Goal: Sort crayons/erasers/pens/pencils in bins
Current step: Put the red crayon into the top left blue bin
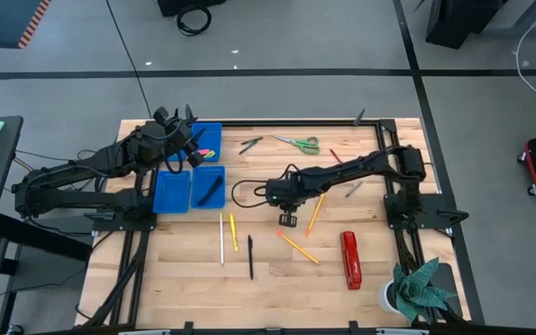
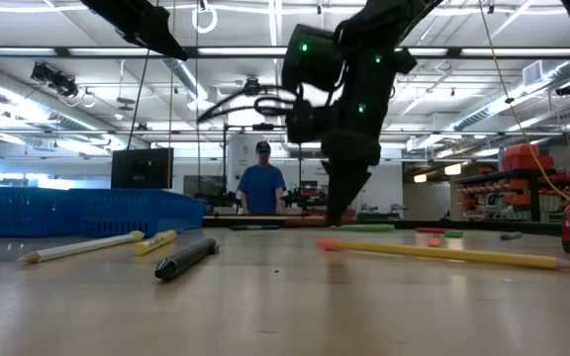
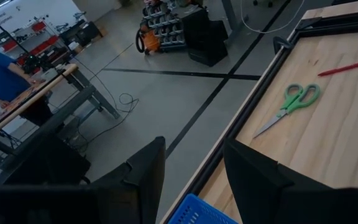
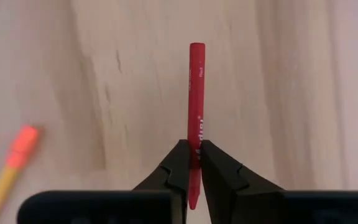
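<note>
Right claw (image 4: 193, 163) pinched shut on a red crayon (image 4: 196, 93) lifted off the bench (image 4: 104, 74) at mid-frame of the high view; grip sits near one end; waxy, light, brittle stick, better taken mid-length. Farther off, upper left, left claw (image 3: 191, 180) hangs open above the blue bins (image 1: 189, 186).

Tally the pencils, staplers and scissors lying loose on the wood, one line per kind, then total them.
Pencils: 3
Stapler: 1
Scissors: 1
Total: 5
Left out: the thin red stick near the scissors, since its kind cannot be told.
</note>
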{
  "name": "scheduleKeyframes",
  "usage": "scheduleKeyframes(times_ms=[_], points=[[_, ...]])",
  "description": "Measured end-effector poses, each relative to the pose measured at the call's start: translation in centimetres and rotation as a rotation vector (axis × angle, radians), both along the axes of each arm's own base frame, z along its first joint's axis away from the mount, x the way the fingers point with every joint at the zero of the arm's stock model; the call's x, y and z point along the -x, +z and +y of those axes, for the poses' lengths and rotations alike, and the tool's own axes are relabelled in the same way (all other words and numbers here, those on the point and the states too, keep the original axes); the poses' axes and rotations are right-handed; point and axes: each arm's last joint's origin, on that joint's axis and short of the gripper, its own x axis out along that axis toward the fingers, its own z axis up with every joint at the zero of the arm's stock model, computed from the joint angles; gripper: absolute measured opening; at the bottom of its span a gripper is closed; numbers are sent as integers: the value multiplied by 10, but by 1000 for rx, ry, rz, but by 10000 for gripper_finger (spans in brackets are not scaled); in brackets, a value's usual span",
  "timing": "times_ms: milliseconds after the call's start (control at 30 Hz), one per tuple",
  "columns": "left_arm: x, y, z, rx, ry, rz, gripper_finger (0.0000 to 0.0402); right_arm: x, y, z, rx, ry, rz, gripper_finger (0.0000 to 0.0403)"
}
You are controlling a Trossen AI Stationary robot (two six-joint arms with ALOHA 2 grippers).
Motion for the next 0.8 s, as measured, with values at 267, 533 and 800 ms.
scheduleKeyframes(times_ms=[267,533,800], points=[[0,0,0,-1,0,1,172,13,55,-1,67,3,-155,38],[0,0,0,-11,-4,13,172,36,105,-11,157,-32,-277,38],[-4,-10,-3,-79,-200,158,172,51,129,-24,204,-33,-332,38]])
